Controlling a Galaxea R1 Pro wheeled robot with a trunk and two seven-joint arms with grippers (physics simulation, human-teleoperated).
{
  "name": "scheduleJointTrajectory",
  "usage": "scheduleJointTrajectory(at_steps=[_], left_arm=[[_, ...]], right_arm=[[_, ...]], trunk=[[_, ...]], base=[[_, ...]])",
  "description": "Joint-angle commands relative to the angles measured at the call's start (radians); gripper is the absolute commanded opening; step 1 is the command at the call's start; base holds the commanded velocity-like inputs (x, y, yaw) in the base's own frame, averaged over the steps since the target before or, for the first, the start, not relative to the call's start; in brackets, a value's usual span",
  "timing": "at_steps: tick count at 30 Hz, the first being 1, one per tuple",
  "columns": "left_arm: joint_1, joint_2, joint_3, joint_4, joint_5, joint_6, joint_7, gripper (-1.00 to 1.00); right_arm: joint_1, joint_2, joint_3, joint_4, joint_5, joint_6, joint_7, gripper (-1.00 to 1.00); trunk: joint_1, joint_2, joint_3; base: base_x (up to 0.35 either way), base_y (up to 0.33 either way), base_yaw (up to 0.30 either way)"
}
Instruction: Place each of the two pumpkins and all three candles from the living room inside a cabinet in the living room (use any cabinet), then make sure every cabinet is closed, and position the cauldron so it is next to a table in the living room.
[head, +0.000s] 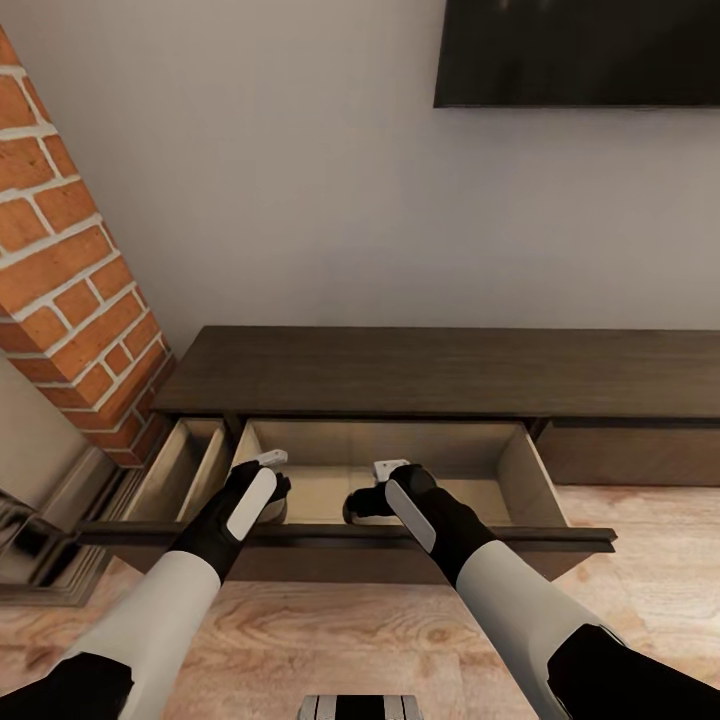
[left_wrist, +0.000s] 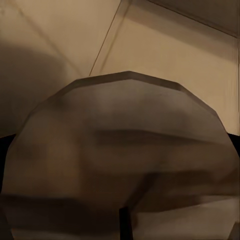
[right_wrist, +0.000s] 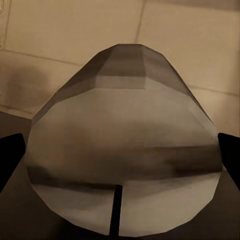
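The left gripper (head: 268, 478) is closed around a grey-beige candle (left_wrist: 120, 155), which sits close up in the left wrist view, with the pale floor of the drawer behind it. The right gripper (head: 385, 488) likewise clamps a second candle (right_wrist: 125, 155), its dark fingertips (right_wrist: 11, 155) flanking the cylinder on either side. In the head view both hands reach over the pulled-out front panel and hang inside the wide open drawer (head: 520, 470) of the long low dark-brown cabinet (head: 450, 370) — left hand toward the drawer's left end, right hand near its middle. A narrower drawer (head: 190, 450) just beside it, next to the brick column (head: 70, 270), also stands open.

As a judgement, two of the three candles are at the point of delivery but not yet let go; whether they rest on the drawer floor cannot be told. Left to do: release both, fetch the third candle and the two pumpkins, shut every drawer, and set the cauldron next to a table. A dark screen (head: 580, 50) hangs on the wall above.
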Motion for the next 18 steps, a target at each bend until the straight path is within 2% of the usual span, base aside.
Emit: scheduleJointTrajectory(at_steps=[1, 14, 18], left_arm=[[0.0, 0.0, 0.0, -0.003, 0.0, 0.001, -0.001, -1.0], [0.0, 0.003, -0.001, -0.015, -0.001, 0.004, -0.005, -1.0], [0.0, 0.008, -0.003, -0.013, -0.001, 0.005, -0.004, -1.0]], right_arm=[[0.0, 0.0, 0.0, 0.0, -0.003, -0.001, 0.001, -1.0], [0.001, 0.0, 0.0, -0.001, -0.003, -0.001, 0.002, -1.0], [0.001, 0.0, -0.001, 0.0, -0.003, -0.001, 0.002, -1.0]], trunk=[[0.0, 0.0, 0.0], [0.0, 0.0, 0.0], [0.0, 0.0, 0.0]], base=[[0.0, 0.0, 0.0], [0.0, 0.0, 0.0], [0.165, 0.0, 0.0]])
